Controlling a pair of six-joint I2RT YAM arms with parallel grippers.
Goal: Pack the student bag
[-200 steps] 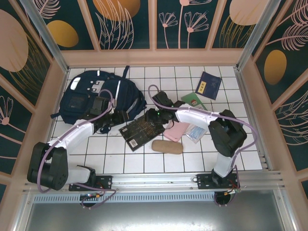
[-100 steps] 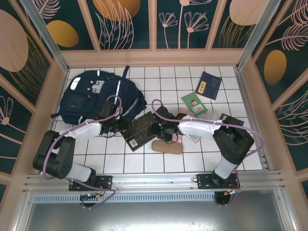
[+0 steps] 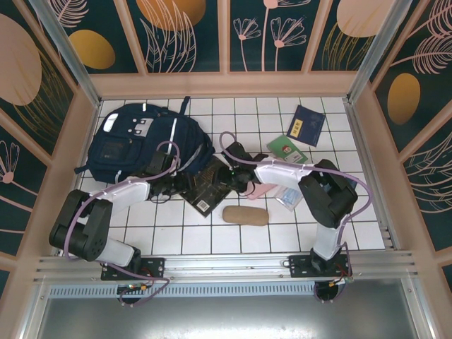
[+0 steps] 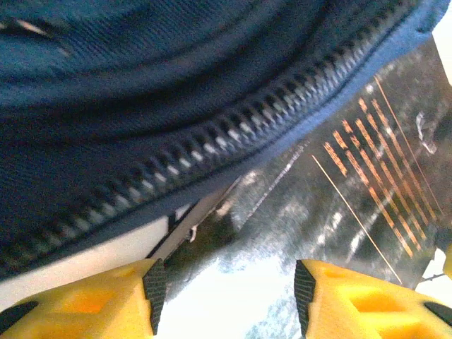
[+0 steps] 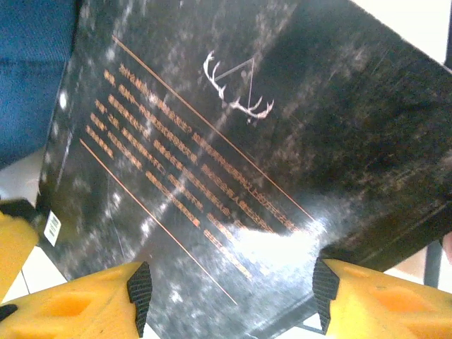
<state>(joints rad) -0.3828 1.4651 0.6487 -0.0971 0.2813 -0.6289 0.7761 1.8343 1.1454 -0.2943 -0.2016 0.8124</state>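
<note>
- Student bag (image 3: 145, 145): woven navy fabric with a coarse-toothed zipper, lying far left on the white tiled table (image 3: 169, 236).
- Book (image 5: 247, 141): glossy black rectangle with copper lettering, touching the bag.
- Left gripper (image 4: 229, 286) and right gripper (image 5: 232, 293): yellow fingers spread apart, empty, over the book.

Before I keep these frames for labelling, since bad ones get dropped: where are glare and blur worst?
Right wrist view: a white glare patch washes out the lettering low on the black book. Left wrist view: the student bag looks soft, with glare on the book below. Top view: evenly lit, sharp.
</note>
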